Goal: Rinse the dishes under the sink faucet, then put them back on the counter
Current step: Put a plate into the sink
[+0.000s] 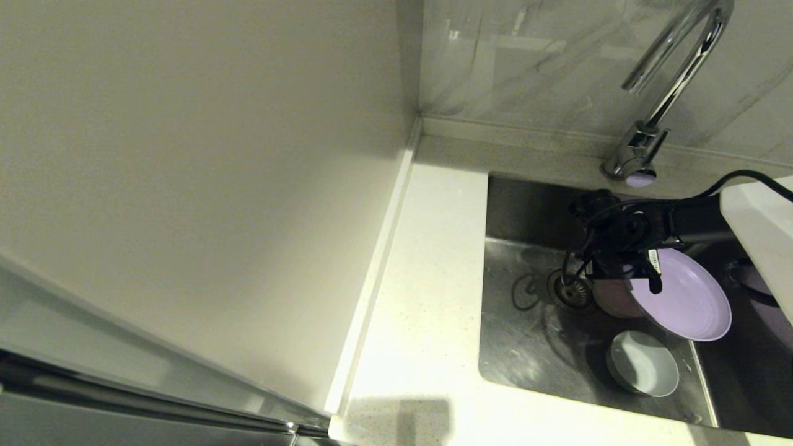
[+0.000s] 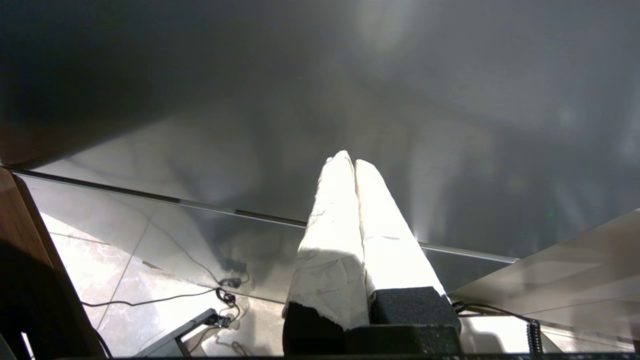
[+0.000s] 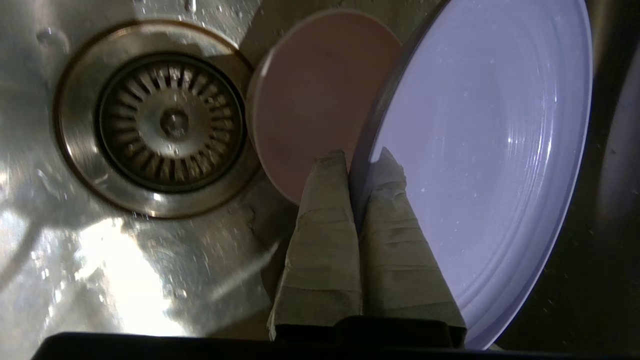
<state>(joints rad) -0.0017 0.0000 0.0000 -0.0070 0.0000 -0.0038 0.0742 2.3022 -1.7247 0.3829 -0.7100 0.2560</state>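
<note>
The right gripper (image 3: 359, 165) is clenched on the rim of the lilac plate (image 1: 684, 297), holding it tilted over the sink (image 1: 526, 347) — one finger on each face. At the plate's nine o'clock in the head view, the pink bowl (image 1: 613, 300) sits just beside the strainer drain (image 1: 570, 290). At the plate's seven o'clock the blue-white bowl (image 1: 644, 362) rests upright on the basin floor. The faucet (image 1: 672, 80) stands at twelve o'clock. The left gripper (image 2: 354, 162) is parked low — fingers pressed together, holding nothing.

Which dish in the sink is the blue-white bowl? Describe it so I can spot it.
Look in the steel sink, toward its front edge. The blue-white bowl sits upright alone there, apart from the lilac plate and the pink bowl; it is larger than the pink one, with a grey outside.
</note>
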